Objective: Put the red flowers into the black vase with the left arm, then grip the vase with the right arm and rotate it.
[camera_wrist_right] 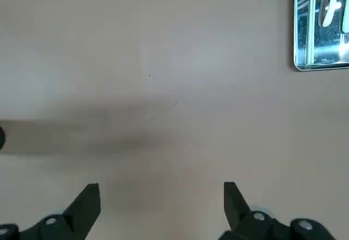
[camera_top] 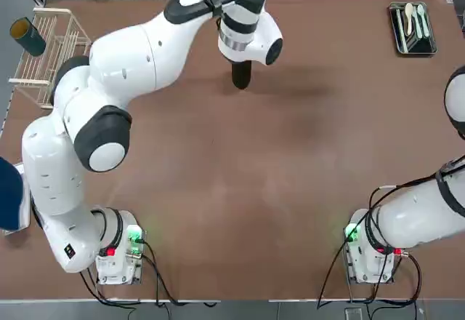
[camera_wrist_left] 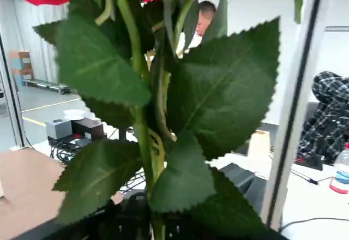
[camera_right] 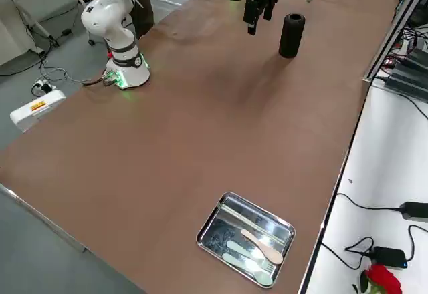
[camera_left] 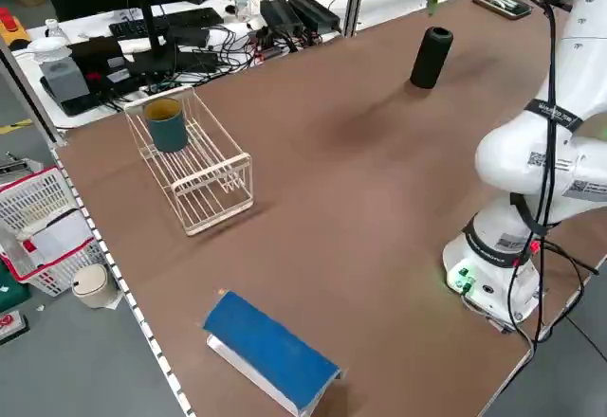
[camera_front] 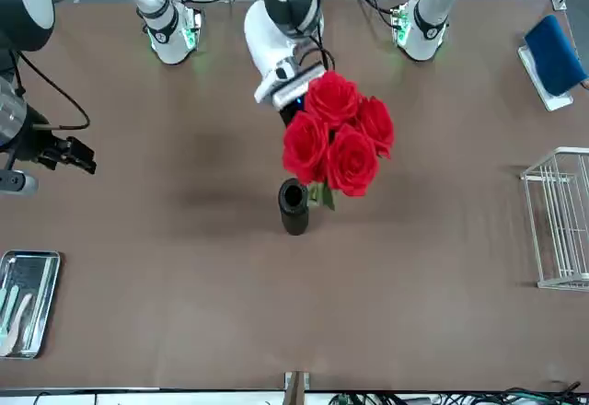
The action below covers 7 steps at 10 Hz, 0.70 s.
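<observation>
**benchrat:** Leaves fill pretty much the whole left wrist view, big serrated green ones on thin stems. That's the red flowers (camera_wrist_left: 158, 114) sitting right in front of the lens. The left tool is pressed together on the stems, though you can't see the fingers themselves behind all that foliage.

**vasewatcher:** Yeah, the front view tells it better. The bunch of red roses is held up in the air by the left tool (camera_front: 294, 101), blooms just above and beside the black vase (camera_front: 294, 206). The vase stands upright on the brown desk (camera_front: 184, 285), mouth open. I can't tell whether the stem tips are inside the mouth or only next to it.

**benchrat:** From overhead the left arm's wrist covers the flowers and only a bit of the vase pokes out under it.

**vasewatcher:** And the right tool (camera_wrist_right: 162, 204) hangs above bare desk with its fingers spread wide, holding nothing, well apart from the vase. A metal tray (camera_top: 412, 29) with cutlery sits in the far right corner, a wire rack (camera_top: 51, 51) with a teal cup (camera_top: 27, 36) is over on the far left.
</observation>
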{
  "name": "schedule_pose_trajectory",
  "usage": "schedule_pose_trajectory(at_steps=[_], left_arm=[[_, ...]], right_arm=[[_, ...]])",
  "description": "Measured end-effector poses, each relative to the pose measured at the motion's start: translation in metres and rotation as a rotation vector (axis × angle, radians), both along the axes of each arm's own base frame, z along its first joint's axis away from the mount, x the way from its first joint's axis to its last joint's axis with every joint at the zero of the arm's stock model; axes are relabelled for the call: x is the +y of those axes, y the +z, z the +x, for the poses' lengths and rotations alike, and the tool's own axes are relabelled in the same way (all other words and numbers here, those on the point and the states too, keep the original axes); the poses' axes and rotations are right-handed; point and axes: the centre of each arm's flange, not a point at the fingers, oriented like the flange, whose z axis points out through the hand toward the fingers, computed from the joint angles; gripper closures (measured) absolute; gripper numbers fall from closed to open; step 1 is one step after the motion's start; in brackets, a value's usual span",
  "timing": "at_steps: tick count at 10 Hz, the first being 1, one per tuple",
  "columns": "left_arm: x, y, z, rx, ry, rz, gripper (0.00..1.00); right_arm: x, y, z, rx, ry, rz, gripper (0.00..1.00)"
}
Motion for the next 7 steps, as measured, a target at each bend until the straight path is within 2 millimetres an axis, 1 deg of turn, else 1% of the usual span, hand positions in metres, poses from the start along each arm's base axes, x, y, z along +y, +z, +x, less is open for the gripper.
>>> schedule_pose_trajectory(at_steps=[1, 3, 7], left_arm=[[-0.01, 0.0, -0.011, -0.002, -0.014, 0.0, 0.93], [-0.025, -0.013, -0.023, -0.004, -0.018, 0.006, 0.93], [-0.03, -0.048, -0.017, -0.001, -0.006, 0.0, 0.93]], right_arm=[[0.0, 0.0, 0.0, 0.0, 0.0, 0.0, 0.0], [-0.002, -0.001, 0.0, 0.003, -0.005, 0.0, 0.0], [-0.004, -0.003, 0.001, 0.006, -0.008, -0.001, 0.0]])
